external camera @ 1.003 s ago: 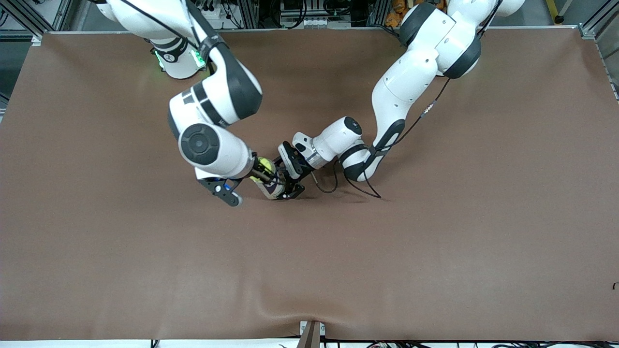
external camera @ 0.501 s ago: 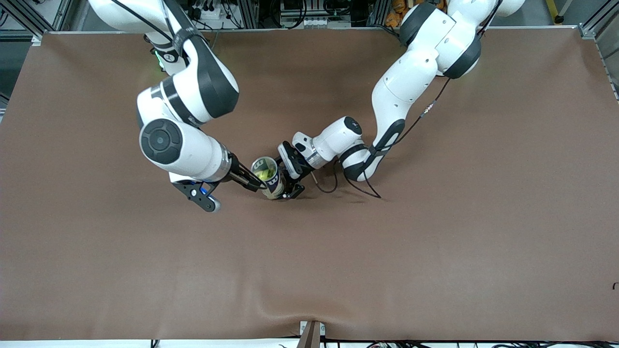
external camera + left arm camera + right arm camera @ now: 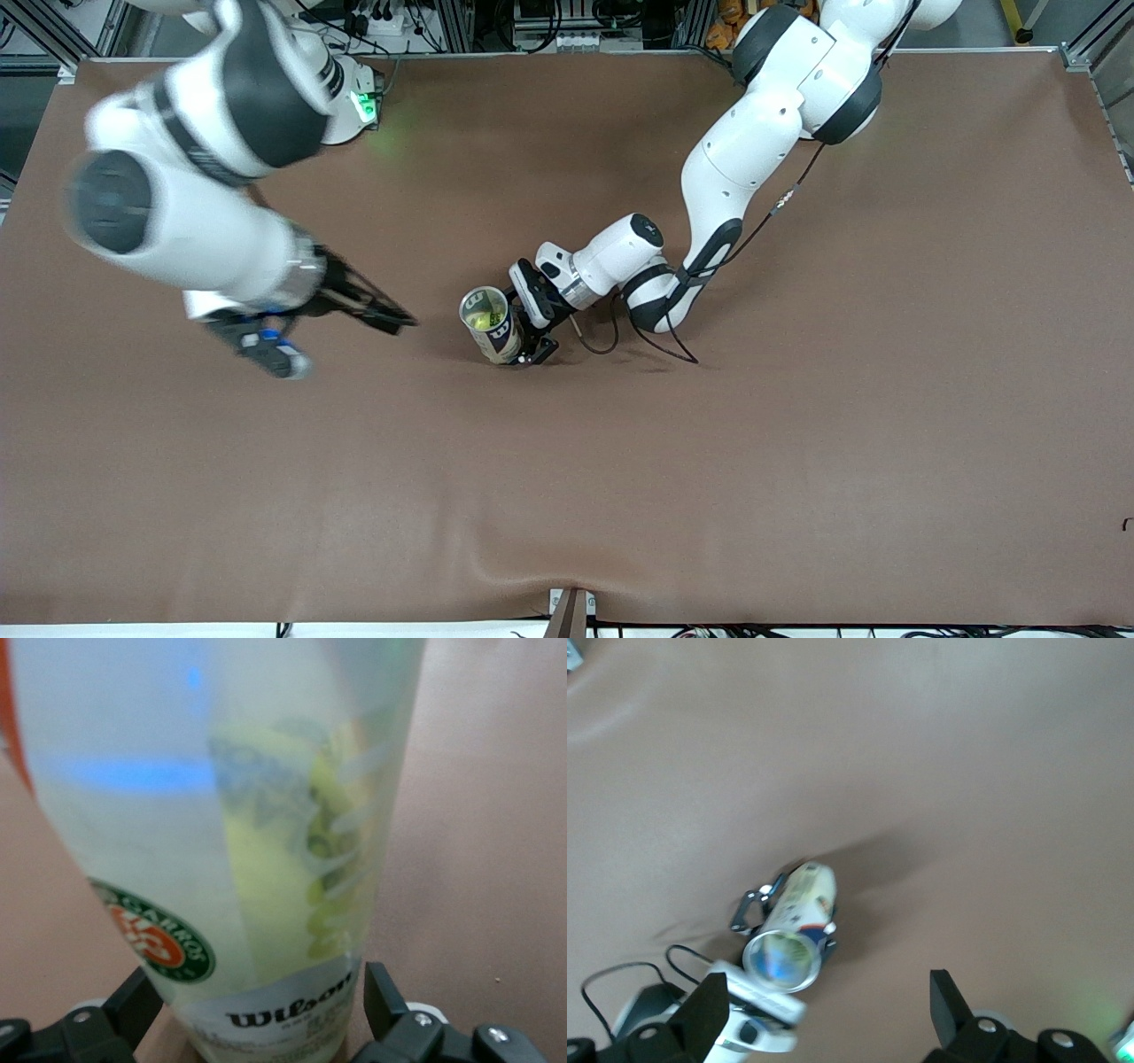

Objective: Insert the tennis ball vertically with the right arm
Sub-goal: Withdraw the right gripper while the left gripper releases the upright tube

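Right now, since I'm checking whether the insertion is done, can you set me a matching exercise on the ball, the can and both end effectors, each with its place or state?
Things:
1. ball
2. can
3. right end effector
4. left end effector

Places or states:
A. around the can, low on it
B. open and empty, over bare table toward the right arm's end
C. inside the can
D. standing on the table, mouth up

Pairs: 1-C, 2-D, 3-B, 4-A
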You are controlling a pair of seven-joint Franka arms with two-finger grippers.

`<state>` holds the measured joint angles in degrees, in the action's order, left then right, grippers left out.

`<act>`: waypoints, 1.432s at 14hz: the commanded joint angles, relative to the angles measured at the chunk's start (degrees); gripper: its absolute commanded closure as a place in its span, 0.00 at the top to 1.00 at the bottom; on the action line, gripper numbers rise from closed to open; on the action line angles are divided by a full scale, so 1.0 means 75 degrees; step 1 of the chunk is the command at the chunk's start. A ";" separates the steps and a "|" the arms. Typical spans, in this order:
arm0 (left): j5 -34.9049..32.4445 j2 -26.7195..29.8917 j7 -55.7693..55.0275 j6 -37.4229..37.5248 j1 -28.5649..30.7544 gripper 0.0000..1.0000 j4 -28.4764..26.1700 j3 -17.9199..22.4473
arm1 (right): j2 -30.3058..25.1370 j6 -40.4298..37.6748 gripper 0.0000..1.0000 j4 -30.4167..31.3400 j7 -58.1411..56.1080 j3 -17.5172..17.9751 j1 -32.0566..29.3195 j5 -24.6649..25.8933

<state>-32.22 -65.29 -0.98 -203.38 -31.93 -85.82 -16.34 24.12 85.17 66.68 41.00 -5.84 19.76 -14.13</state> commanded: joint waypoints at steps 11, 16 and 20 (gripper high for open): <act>-0.0216 0.1509 -0.0549 0.0000 0.1011 1.00 -0.2313 -0.0588 | -0.3411 -0.1786 1.00 0.1837 -0.4928 0.0287 -0.2775 0.1626; -0.0216 0.2223 -0.0561 0.0105 0.1690 1.00 -0.3473 -0.0599 | -0.3299 -0.1395 1.00 0.1998 -0.5068 0.0334 -0.2705 0.1883; -0.0216 0.2447 -0.1168 0.0654 0.2054 1.00 -0.3534 -0.0810 | -0.3321 -0.1501 1.00 0.1447 -0.5033 0.0311 -0.2775 0.2048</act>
<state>-32.40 -49.95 -5.50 -201.73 -17.72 -110.53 -21.37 -0.40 74.91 80.77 2.92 -3.60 -1.12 -0.02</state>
